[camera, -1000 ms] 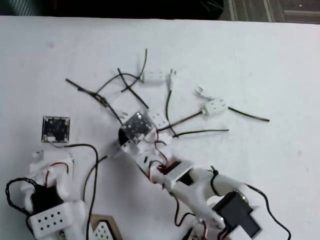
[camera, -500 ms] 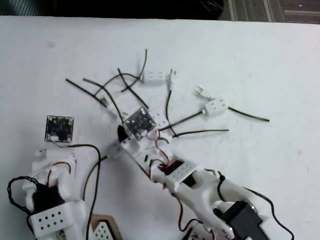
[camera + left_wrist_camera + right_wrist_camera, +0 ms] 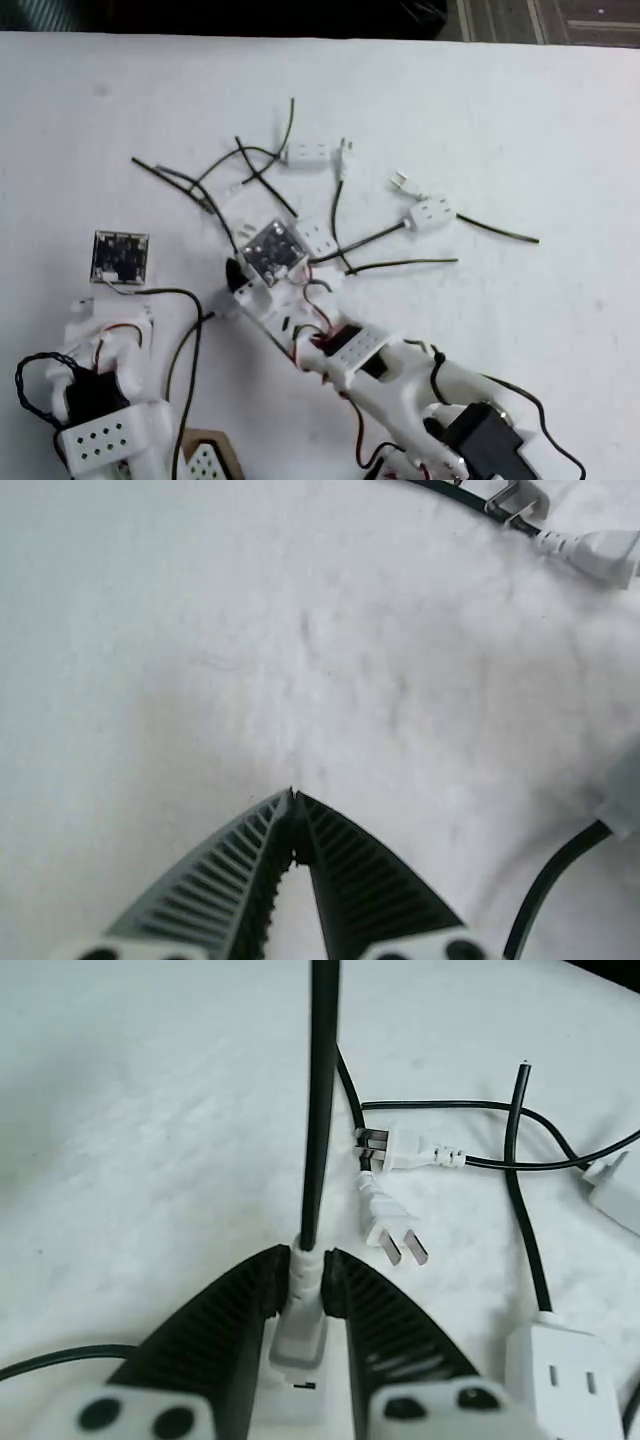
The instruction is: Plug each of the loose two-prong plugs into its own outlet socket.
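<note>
The right gripper (image 3: 305,1260) is clenching a plug (image 3: 298,1335) just beside the socket (image 3: 552,1378). Its stiff cord (image 3: 320,1090) is threatening to twist it askew. The left gripper (image 3: 293,800) is resting closed, empty, well apart from the socket.

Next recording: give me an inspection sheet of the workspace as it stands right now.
Surface: white table, faint marks seen.
Job's things: socket and second socket lie apart; loose plug and second loose plug lie close together, unplugged.
Clutter: brown piece by the arm bases.
Grippers: right gripper shut on held plug; left gripper shut, empty, over bare table.
Cables: black cords crisscross between the sockets; held cord runs straight ahead.
Surroundings: dark floor beyond the far edge.
</note>
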